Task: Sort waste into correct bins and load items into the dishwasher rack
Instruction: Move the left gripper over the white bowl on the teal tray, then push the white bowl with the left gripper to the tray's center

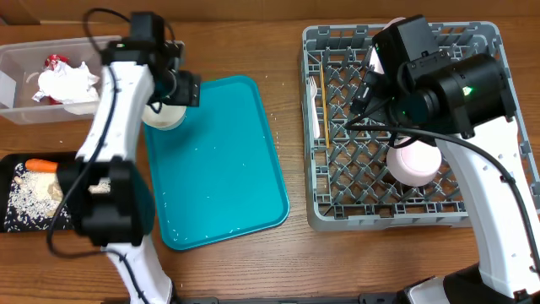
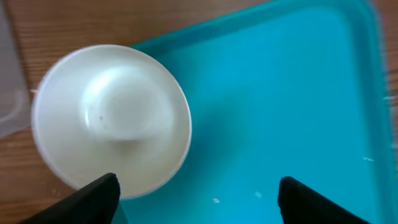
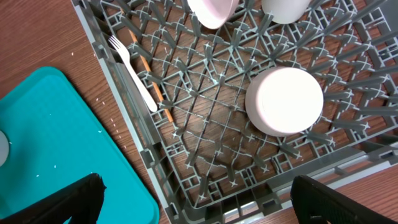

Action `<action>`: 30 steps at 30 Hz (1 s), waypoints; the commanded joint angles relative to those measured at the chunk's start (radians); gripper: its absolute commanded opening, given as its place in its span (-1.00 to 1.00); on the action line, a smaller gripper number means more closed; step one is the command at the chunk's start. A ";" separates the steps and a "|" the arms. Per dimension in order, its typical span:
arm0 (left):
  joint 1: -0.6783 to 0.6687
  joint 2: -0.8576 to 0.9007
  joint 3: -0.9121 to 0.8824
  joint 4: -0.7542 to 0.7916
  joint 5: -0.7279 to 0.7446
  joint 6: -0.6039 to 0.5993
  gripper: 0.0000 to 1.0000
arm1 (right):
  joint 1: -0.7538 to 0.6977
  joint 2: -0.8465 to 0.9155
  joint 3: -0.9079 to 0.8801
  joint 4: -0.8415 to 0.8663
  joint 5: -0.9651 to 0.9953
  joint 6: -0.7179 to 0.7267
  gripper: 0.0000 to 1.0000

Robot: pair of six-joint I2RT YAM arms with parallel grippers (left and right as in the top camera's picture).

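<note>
A white bowl (image 1: 164, 116) sits at the far left corner of the teal tray (image 1: 228, 169), partly over the tray's rim. In the left wrist view the bowl (image 2: 112, 118) lies just ahead of my open, empty left gripper (image 2: 199, 202). My right gripper (image 3: 199, 199) is open and empty above the grey rack (image 1: 316, 215). The rack (image 3: 130, 134) holds an upturned pinkish-white bowl (image 3: 284, 99), a white fork (image 3: 134, 65), a wooden stick (image 3: 154, 84), a second bowl (image 3: 211, 9) and a white cup (image 3: 283, 7). The plate is out of view.
A clear tub (image 1: 17, 59) at the far left holds a crumpled napkin (image 1: 67, 83) and a red-and-white wrapper (image 1: 56, 61). A black tray (image 1: 13, 221) at the left edge holds a carrot (image 1: 40, 165), rice (image 1: 32, 198) and beige scraps. Rice grains dot the teal tray.
</note>
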 commanded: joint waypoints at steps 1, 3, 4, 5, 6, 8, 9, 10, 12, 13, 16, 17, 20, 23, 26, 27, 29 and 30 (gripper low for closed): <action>0.000 0.087 -0.004 0.022 -0.112 0.054 0.67 | 0.001 0.001 0.014 0.005 0.002 0.005 1.00; 0.000 0.117 -0.004 0.045 -0.163 0.053 0.58 | 0.001 0.001 0.014 0.005 0.002 0.005 1.00; 0.002 0.131 -0.004 0.057 -0.188 0.053 0.57 | 0.001 0.001 0.014 0.005 0.002 0.005 1.00; 0.002 0.141 -0.004 0.067 -0.200 0.053 0.56 | 0.001 0.001 0.014 0.005 0.002 0.005 1.00; 0.004 0.148 -0.004 0.080 -0.208 0.053 0.55 | 0.001 0.001 0.014 0.005 0.002 0.005 1.00; 0.005 0.161 -0.004 0.106 -0.211 0.070 0.50 | 0.001 0.001 0.014 0.005 0.002 0.005 1.00; 0.005 0.164 -0.004 0.108 -0.208 0.079 0.47 | 0.001 0.001 0.014 0.005 0.002 0.005 1.00; 0.005 0.167 -0.005 0.107 -0.206 0.087 0.43 | 0.001 0.001 0.014 0.005 0.002 0.005 1.00; 0.003 0.175 -0.005 0.091 -0.185 0.093 0.25 | 0.001 0.001 0.014 0.005 0.002 0.005 1.00; 0.001 0.179 -0.005 0.081 -0.165 0.098 0.17 | 0.001 0.001 0.014 0.005 0.002 0.005 1.00; -0.004 0.196 -0.005 0.053 -0.134 0.098 0.17 | 0.001 0.001 0.014 0.005 0.002 0.005 1.00; -0.006 0.203 -0.005 0.044 -0.130 0.097 0.17 | 0.001 0.001 0.014 0.005 0.002 0.005 1.00; -0.010 0.215 -0.005 0.017 -0.124 0.097 0.15 | 0.001 0.001 0.014 0.005 0.002 0.005 1.00; -0.011 0.225 -0.005 -0.018 -0.113 0.093 -0.25 | 0.001 0.001 0.014 0.005 0.002 0.005 1.00; -0.012 0.225 -0.005 -0.027 -0.094 0.088 -0.53 | 0.001 0.001 0.014 0.005 0.002 0.004 1.00; -0.014 0.221 -0.003 -0.032 -0.094 0.080 -0.60 | 0.001 0.001 0.014 0.005 0.002 0.005 1.00; -0.022 0.215 -0.001 -0.040 -0.085 0.074 -0.74 | 0.001 0.001 0.014 0.005 0.002 0.005 0.99; -0.029 0.209 0.002 -0.046 -0.076 0.074 -0.78 | 0.001 0.001 0.014 0.005 0.002 0.005 1.00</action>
